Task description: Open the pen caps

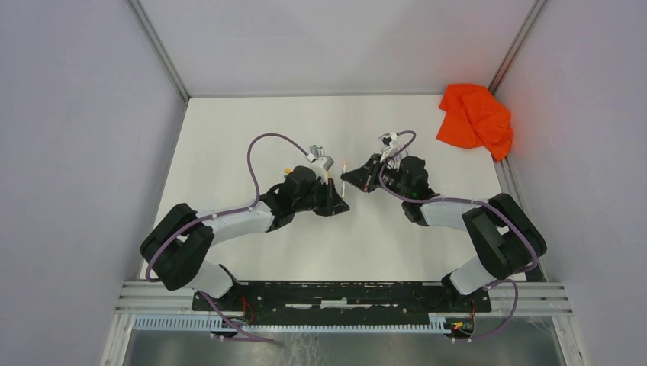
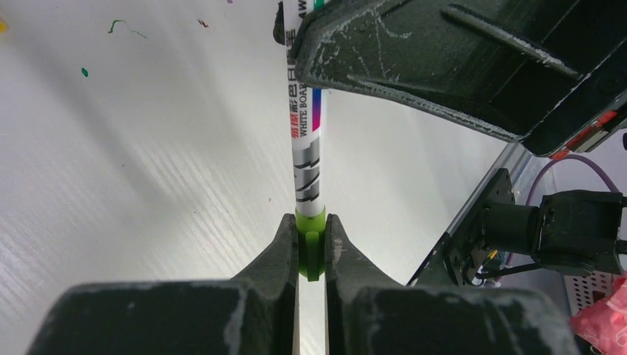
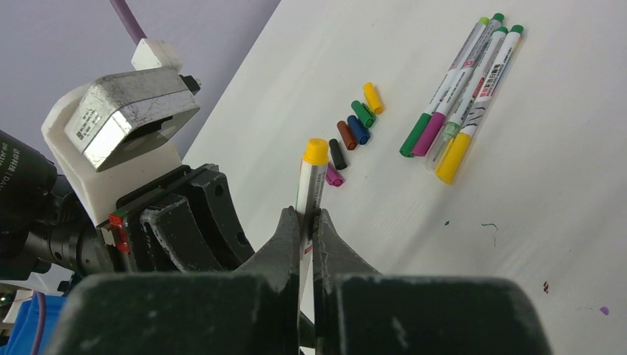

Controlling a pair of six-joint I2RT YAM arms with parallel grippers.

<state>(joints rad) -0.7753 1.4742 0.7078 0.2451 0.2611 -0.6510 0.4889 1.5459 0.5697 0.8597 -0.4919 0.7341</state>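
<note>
The right gripper (image 3: 309, 219) clamps the light, stiff, slippery pen (image 3: 311, 188) at mid-length, the left gripper (image 2: 311, 223) at its green end (image 2: 310, 215); the green cap likely needs a firm pinch.

The white table (image 1: 252, 122) carries an orange cloth (image 1: 474, 118), crumpled at about two o'clock from its middle, in the far right corner. In the right wrist view six loose pen caps (image 3: 358, 129) lie close together in a loose line: yellow, green, blue, brown, black and magenta. At their three o'clock four pens (image 3: 460, 89) lie side by side, touching, with coloured ends. Small ink marks (image 3: 489, 226), green, red and purple, dot the bare surface at the pens' five o'clock.
</note>
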